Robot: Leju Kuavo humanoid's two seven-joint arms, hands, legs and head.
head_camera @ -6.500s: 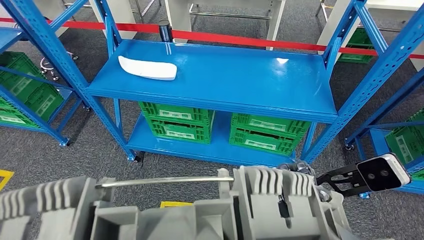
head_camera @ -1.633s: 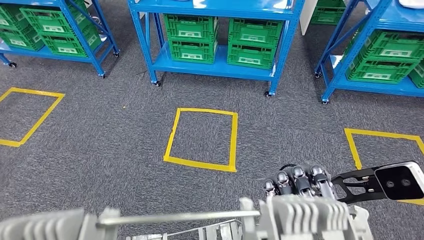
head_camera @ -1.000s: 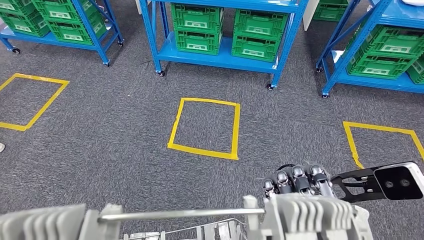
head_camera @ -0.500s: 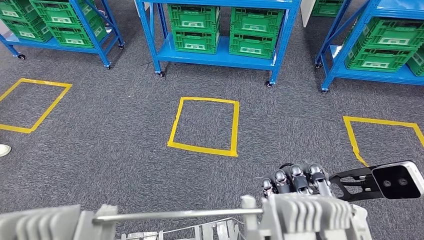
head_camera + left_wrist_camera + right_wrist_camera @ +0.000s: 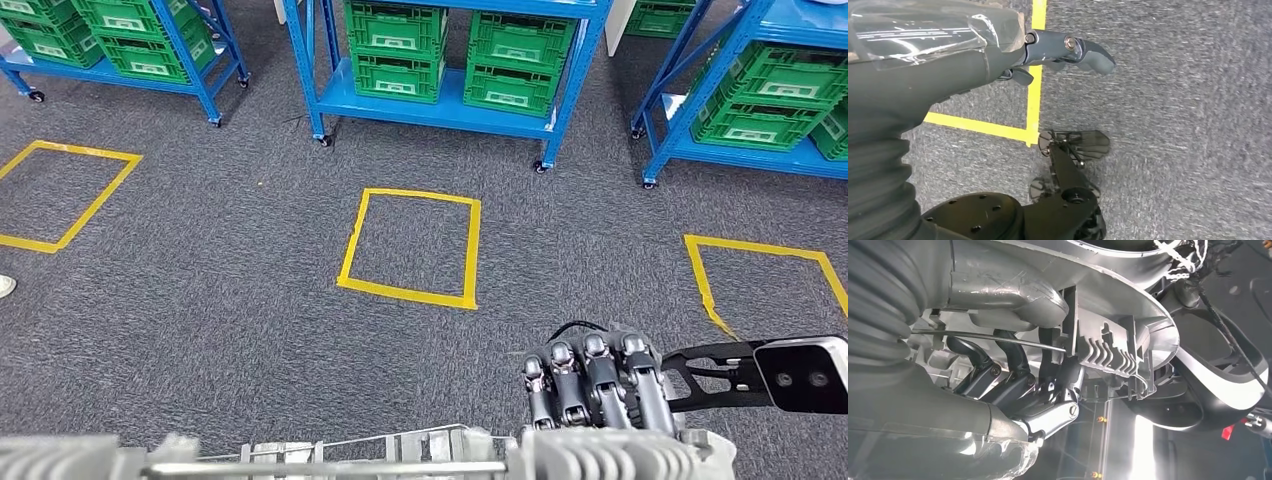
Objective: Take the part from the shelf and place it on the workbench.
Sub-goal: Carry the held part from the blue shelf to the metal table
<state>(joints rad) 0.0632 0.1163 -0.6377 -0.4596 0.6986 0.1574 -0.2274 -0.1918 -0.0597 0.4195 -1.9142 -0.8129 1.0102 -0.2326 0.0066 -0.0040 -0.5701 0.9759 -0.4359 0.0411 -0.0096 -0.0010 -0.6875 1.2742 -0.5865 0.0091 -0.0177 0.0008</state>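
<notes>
Gripping the part (image 5: 600, 455) from its far side, the right robot hand (image 5: 590, 385) has its dark fingers (image 5: 585, 375) curled behind and under the ribbed grey block at the nearest edge of the head view, right of centre. In the right wrist view the same fingers (image 5: 1013, 367) wrap under a thin rod (image 5: 988, 337) and against the finned body (image 5: 1108, 347). The part looks like a bare metal casting: pale matt grey, with rows of stiff fins, open pockets and a slim steel rod (image 5: 330, 467) running leftward to a second ribbed section at the near left. It probably handles as rigid and fairly heavy, with its weight spread well to the left of the grasp, so it may tip. The solid ribbed block seems the sounder place to hold, not the rod, which could bend or let the piece swing. The left robot hand (image 5: 1058, 47) hangs over the carpet with its thumb (image 5: 1093, 50) stretched out and nothing seen in it; its fingers are mostly hidden, so I cannot tell whether it is released or clenched. Farther out lies grey carpet (image 5: 250, 300) with a yellow tape square (image 5: 410, 292), and beyond it a blue shelf (image 5: 440, 105) carrying green crates (image 5: 395, 45).
</notes>
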